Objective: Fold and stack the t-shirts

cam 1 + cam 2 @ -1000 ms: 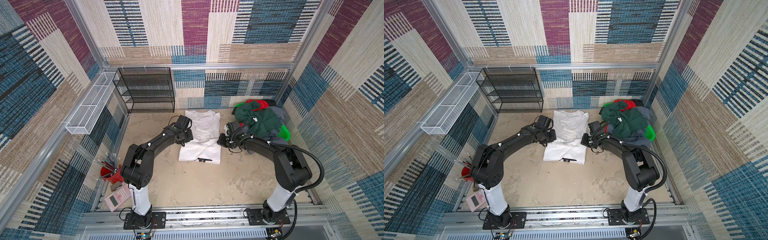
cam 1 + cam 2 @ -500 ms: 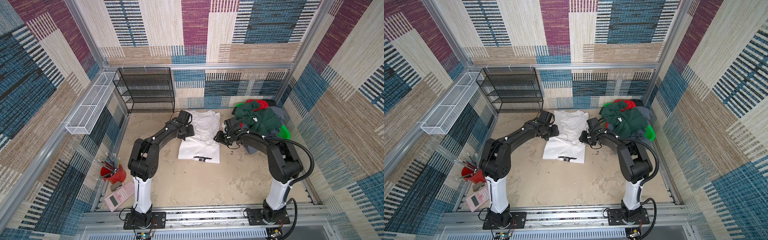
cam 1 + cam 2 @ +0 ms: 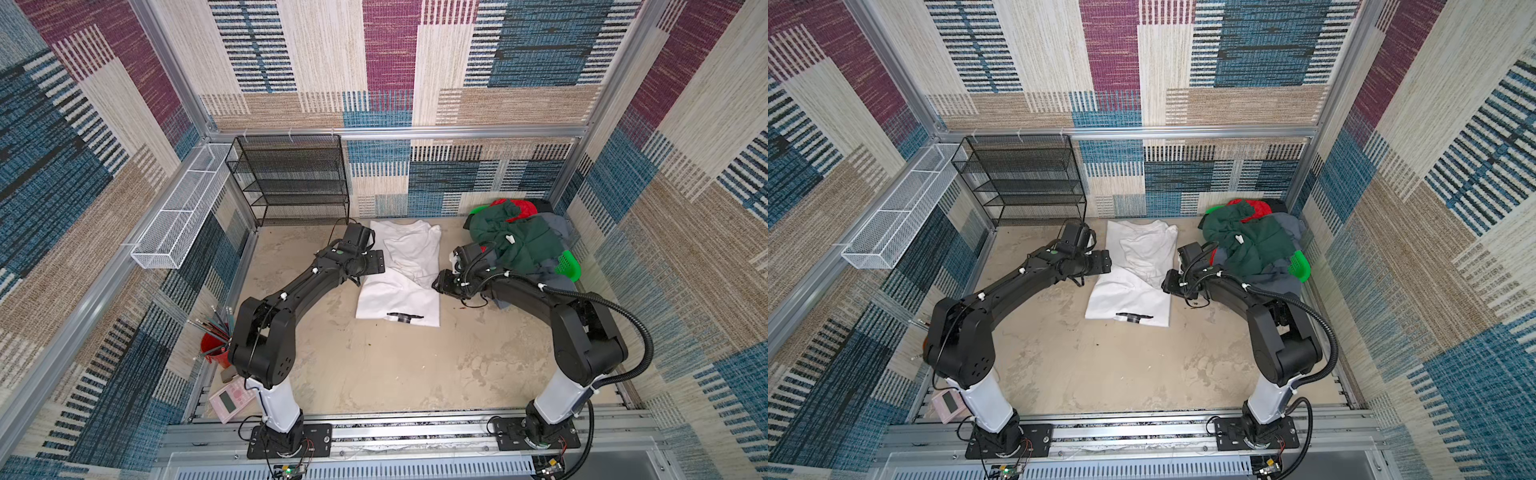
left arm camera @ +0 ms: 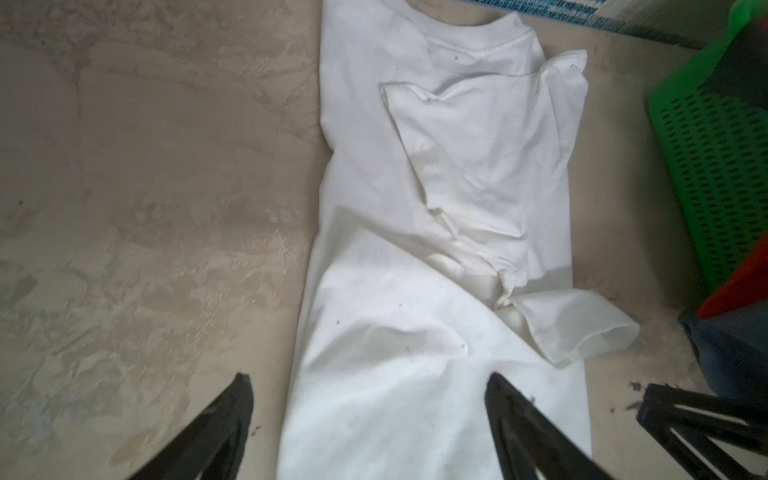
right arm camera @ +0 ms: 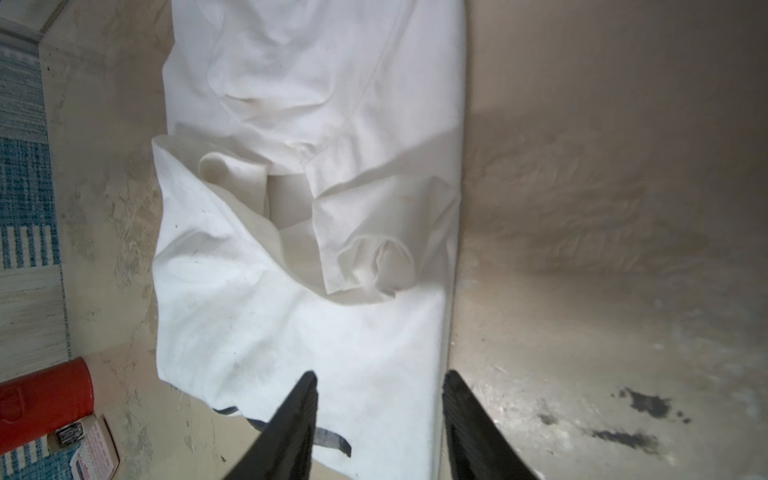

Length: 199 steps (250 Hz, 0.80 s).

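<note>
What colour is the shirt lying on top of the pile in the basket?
The top shirt is dark green, clearest in a top view.

Patchwork walls enclose a beige floor — black mesh shelf behind.

The large white cloth t-shirt lies on the counter at the middle of its far edge. The heap of dark green, grey and red cloth shirts fills the far right corner, and the black mesh rack stands in the far left corner.

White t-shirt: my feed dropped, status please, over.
Left hand open, empty. Right hand open, empty. White t-shirt flat between them, part folded. Nothing in the way.
</note>
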### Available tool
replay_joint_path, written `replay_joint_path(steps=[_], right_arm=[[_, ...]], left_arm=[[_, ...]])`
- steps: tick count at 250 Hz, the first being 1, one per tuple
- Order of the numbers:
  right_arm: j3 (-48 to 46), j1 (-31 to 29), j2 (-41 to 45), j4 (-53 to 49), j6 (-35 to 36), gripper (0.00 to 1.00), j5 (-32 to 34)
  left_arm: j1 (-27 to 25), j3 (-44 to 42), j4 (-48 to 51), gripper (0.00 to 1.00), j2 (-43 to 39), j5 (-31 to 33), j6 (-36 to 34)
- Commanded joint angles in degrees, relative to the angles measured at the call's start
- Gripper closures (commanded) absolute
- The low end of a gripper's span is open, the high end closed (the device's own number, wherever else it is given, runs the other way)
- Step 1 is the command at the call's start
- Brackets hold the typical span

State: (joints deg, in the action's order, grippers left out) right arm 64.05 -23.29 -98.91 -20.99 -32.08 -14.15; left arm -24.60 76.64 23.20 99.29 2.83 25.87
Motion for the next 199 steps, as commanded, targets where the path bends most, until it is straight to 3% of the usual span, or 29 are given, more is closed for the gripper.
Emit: replay_joint_path(steps=[1,27,57,78,199], right_arm=[[0.6,-1.7,-1.6,1.0,1.5,0.56,-2.5],[3.5,-2.5,-5.2,-0.4,2.2,0.66,-2.7],[8.6,-2.5,-10.7,-3.0,5.0,0.67,-2.3],[14.2,-2.6,-14.9,-6.8,7.2,0.73,-1.3],[35.4,-2.3,-28.2,-16.1,9.2,0.75,10.3]], left_arm=[[0.0,-5.4,-4.1,0.12,-4.0,-0.3,2.7],[0.0,-9.5,-4.8,0.12,-6.9,-0.9,4.0],[0.0,-12.7,-6.3,0.12,-8.7,-1.6,5.0],[0.0,-13.3,-6.5,0.13,-8.7,-1.8,5.2],[0.4,-10.7,-5.3,0.13,-5.6,-3.8,2.4]])
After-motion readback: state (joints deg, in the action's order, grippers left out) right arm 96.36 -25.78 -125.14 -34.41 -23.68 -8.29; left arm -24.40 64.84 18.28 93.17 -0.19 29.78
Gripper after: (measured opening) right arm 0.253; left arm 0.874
